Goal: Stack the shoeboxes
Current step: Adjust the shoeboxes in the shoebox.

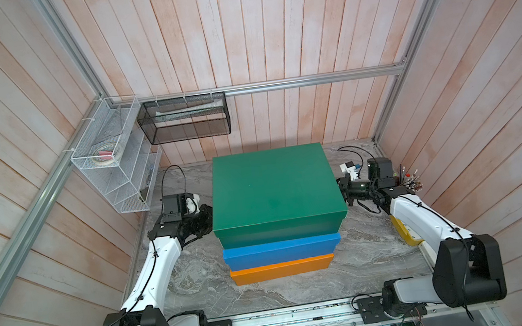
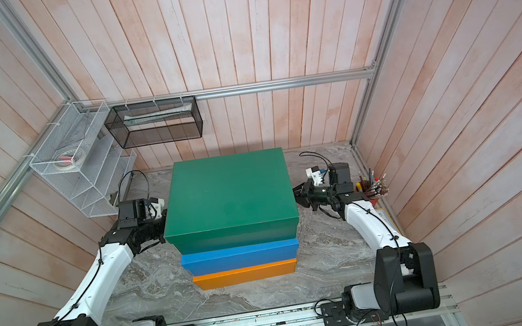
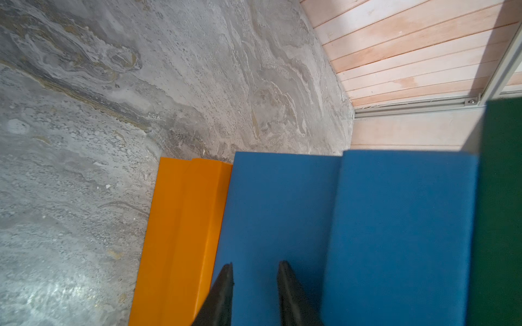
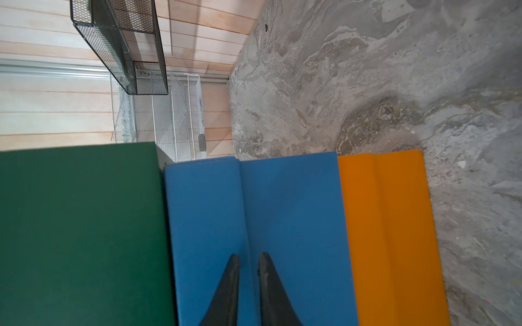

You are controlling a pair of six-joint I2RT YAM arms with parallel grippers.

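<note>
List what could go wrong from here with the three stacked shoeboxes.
1. The left gripper and right gripper each point at an end of the blue box, the middle of the stack. A sideways or inward slip while retreating could shove it and skew the green box resting above, or shift it on the orange box.
2. The right arm's wrist sits close to the pencil cup by the wall. Pulling straight back might knock it over.
</note>
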